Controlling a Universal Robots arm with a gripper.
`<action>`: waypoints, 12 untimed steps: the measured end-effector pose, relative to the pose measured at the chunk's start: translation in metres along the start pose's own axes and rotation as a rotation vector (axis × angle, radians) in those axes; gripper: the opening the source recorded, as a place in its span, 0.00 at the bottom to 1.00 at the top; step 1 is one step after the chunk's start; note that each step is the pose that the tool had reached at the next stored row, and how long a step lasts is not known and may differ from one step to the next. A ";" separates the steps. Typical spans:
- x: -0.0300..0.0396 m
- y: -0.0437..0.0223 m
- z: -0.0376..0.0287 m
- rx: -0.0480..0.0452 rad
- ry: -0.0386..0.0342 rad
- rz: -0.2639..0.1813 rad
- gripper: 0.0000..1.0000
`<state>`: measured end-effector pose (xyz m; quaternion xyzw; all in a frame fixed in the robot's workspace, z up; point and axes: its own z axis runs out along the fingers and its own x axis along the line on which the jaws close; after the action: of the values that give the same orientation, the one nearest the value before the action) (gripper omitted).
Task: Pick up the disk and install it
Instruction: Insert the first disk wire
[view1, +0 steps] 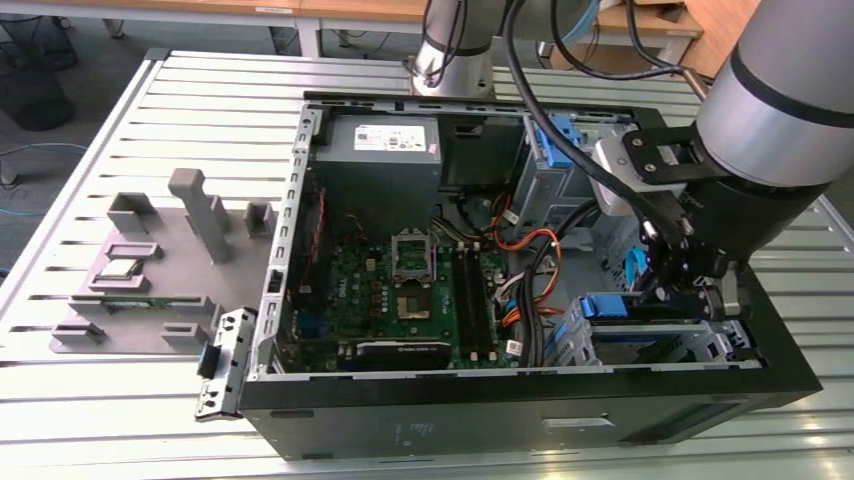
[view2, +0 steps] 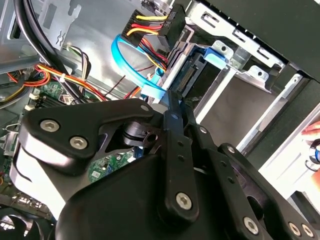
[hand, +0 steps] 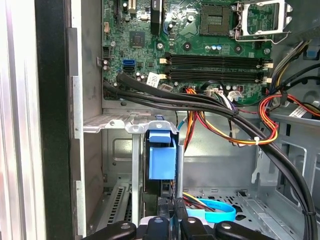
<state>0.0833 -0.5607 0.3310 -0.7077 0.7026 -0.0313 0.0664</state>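
Gripper (view1: 674, 290): lowered inside the open computer case (view1: 534, 400), over the drive cage (view1: 667, 345) at the exterior view's right; fingers pressed together on the disk's edge
Disk (hand: 161, 160): standing on edge in the grey metal cage, blue carrier tab uppermost; seen in both wrist views (view2: 192, 67)
Cables: blue data cable (view2: 131, 62) and red-yellow power leads (view2: 150, 25) just beside the disk
Motherboard (view1: 400, 285): flat on the case floor, well apart from the gripper
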 end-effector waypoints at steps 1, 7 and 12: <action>0.0001 0.0002 0.0009 0.0000 0.0000 0.000 0.16; 0.0003 0.0006 0.0036 0.0001 0.0004 0.000 0.16; 0.0003 0.0007 0.0046 0.0001 0.0004 0.000 0.16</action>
<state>0.0833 -0.5608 0.3263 -0.7077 0.7026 -0.0315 0.0663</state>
